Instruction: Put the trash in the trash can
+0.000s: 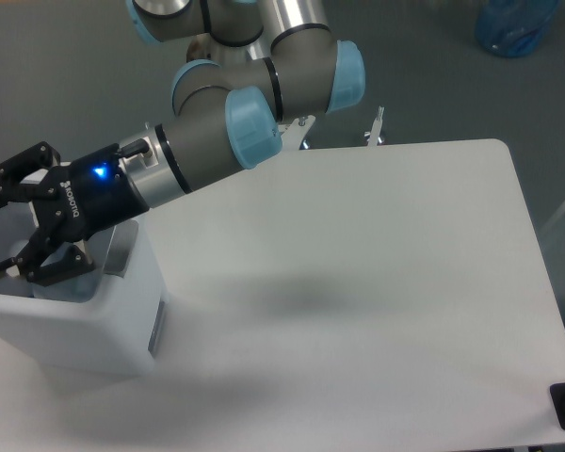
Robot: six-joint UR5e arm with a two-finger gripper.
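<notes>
At far left the tool (21, 218), fingers spread wide and holding nothing, hangs over the open top of the white bin (85, 320) on the bench (358, 282). The trash cannot be made out.

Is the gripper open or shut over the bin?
Open: the gripper has its fingers spread apart above the trash can, nothing between them.

White lettering on the hand (24, 218) — too blurred to read
</notes>
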